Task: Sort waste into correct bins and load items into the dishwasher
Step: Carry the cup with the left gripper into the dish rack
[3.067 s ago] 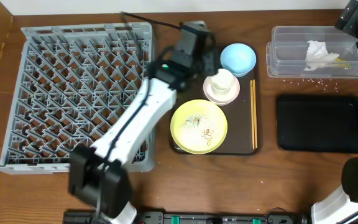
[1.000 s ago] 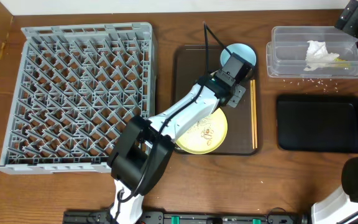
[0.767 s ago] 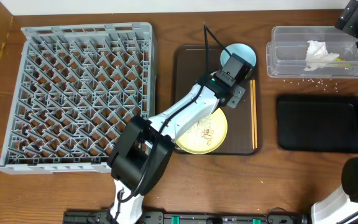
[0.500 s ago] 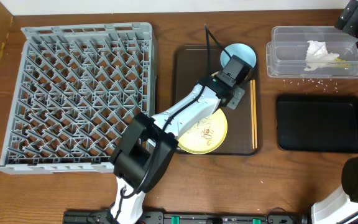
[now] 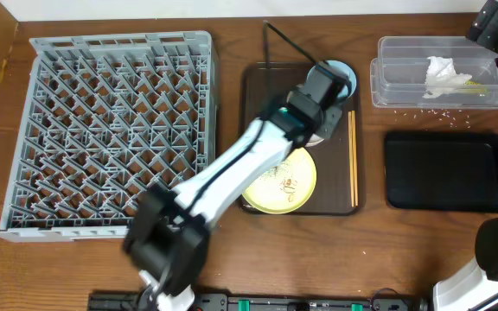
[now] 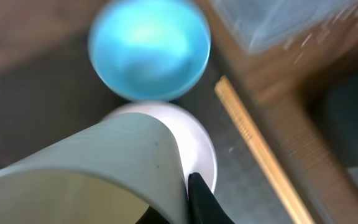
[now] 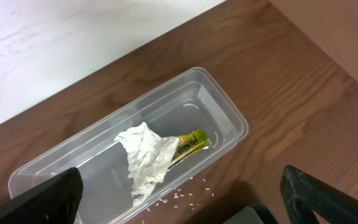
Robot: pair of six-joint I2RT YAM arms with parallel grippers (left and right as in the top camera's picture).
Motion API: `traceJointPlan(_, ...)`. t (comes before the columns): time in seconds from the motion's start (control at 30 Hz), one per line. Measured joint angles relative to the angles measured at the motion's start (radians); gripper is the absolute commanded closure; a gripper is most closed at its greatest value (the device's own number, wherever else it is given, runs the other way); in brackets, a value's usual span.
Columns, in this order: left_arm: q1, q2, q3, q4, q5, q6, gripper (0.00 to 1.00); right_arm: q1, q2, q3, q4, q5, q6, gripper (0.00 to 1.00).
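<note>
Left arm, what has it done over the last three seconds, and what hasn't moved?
It moved a short way over the brown tray to the small white cup, and the left tool closed on its rim. Plate, chopsticks, blue bowl and napkin stayed put.

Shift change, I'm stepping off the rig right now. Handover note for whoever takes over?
Left claw: shut on the rim of the small white cup, at the white bowl.
Right claw: open, facing the clear plastic tub.
Done: crumpled white paper napkin and green-and-yellow snack wrapper lie in that tub.
To do: grey plastic dish rack holds no dishes; cup, white bowl, light blue bowl, round pale yellow plate and thin wooden chopsticks go there. Dark and orange-brown scraps on the plate need binning.
</note>
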Motion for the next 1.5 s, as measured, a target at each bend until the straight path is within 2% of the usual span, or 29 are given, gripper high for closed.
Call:
traceJointPlan(0.17, 0.078, -0.146, 0.000, 0.005, 0.000, -0.009, 0.92, 0.000, 0.000, 0.000, 0.000, 0.000, 0.000, 0.01)
traceJointPlan(0.27, 0.183, -0.182, 0.000, 0.006, 0.015, -0.062, 0.92, 0.000, 0.000, 0.000, 0.000, 0.000, 0.000, 0.01)
traceJointPlan(0.33, 0.278, -0.183, 0.000, 0.006, 0.075, -0.106, 0.92, 0.000, 0.000, 0.000, 0.000, 0.000, 0.000, 0.01)
traceJointPlan(0.57, 0.705, -0.145, 0.000, 0.034, 0.521, -0.240, 0.92, 0.000, 0.000, 0.000, 0.000, 0.000, 0.000, 0.01)
traceJointPlan(0.77, 0.981, -0.066, 0.000, 0.043, 0.859, -0.335, 0.92, 0.000, 0.000, 0.000, 0.000, 0.000, 0.000, 0.01)
traceJointPlan(0.9, 1.053, 0.026, 0.000, 0.045, 1.032, -0.401, 0.93, 0.000, 0.000, 0.000, 0.000, 0.000, 0.000, 0.01)
traceJointPlan(1.03, 1.059, 0.142, 0.000, 0.173, 1.191, -0.483, 0.92, 0.000, 0.000, 0.000, 0.000, 0.000, 0.000, 0.01)
traceJointPlan(1.23, 1.059, 0.263, 0.000, 0.256, 1.309, -0.598, 0.92, 0.000, 0.000, 0.000, 0.000, 0.000, 0.000, 0.01)
traceJointPlan(1.5, 1.077, 0.273, 0.000, 0.262, 1.356, -0.638, 0.92, 0.000, 0.000, 0.000, 0.000, 0.000, 0.000, 0.01)
